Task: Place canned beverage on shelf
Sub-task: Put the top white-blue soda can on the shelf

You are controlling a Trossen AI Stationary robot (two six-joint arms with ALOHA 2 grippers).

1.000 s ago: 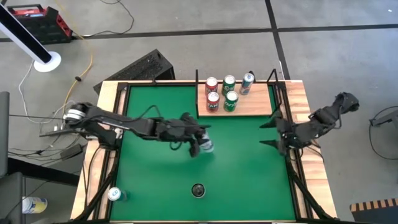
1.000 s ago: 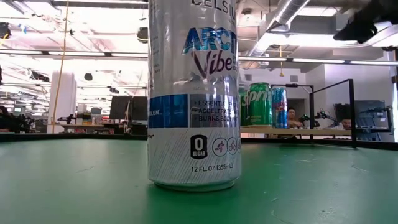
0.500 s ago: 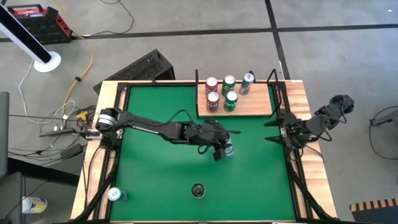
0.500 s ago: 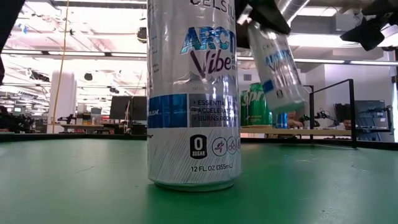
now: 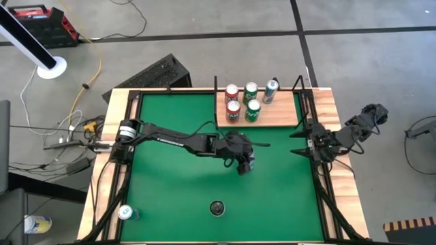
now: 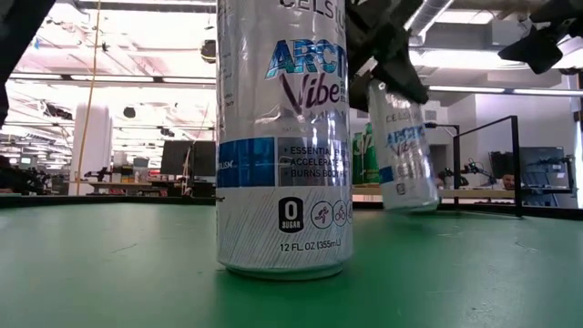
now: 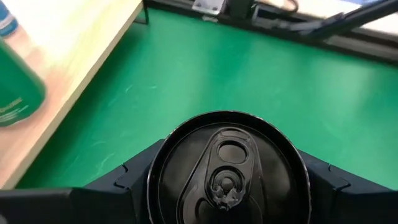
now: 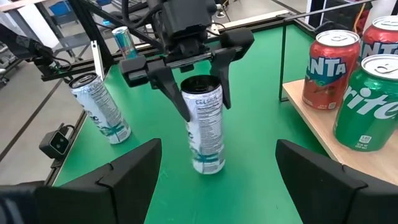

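- The left gripper (image 5: 244,163) is hanging over the middle of the green table (image 5: 170,197), its fingers closed around the top of a tall silver Celsius can (image 8: 206,132).
- That held can is hovering clear of the mat and tilting a little; its dark lid (image 7: 227,170) is filling the left wrist view between the two fingers.
- The shelf (image 5: 272,117) is sitting at the far edge of the table, just beyond the held can, a light-wood platform with thin black posts.
- Five cans are already standing on the shelf, mostly on its left half: two red Fanta cans (image 5: 232,102), two green Sprite cans (image 5: 252,101) and one slim blue-and-silver can (image 5: 270,90).
- The right end of the shelf's planks is showing bare wood.
- From table height, the held can is overlapping the green cans on the shelf behind it.
- The right gripper (image 5: 298,143) is waiting at the table's right edge, beside the shelf's near right corner, fingers spread wide and holding nothing.
- A second Celsius can (image 5: 216,207) is standing upright near the front middle of the mat, looming large in the low view.
- A third one (image 5: 125,213) is standing at the front left corner of the table.
- Out on the floor beyond the table a black box (image 5: 158,73) is lying.
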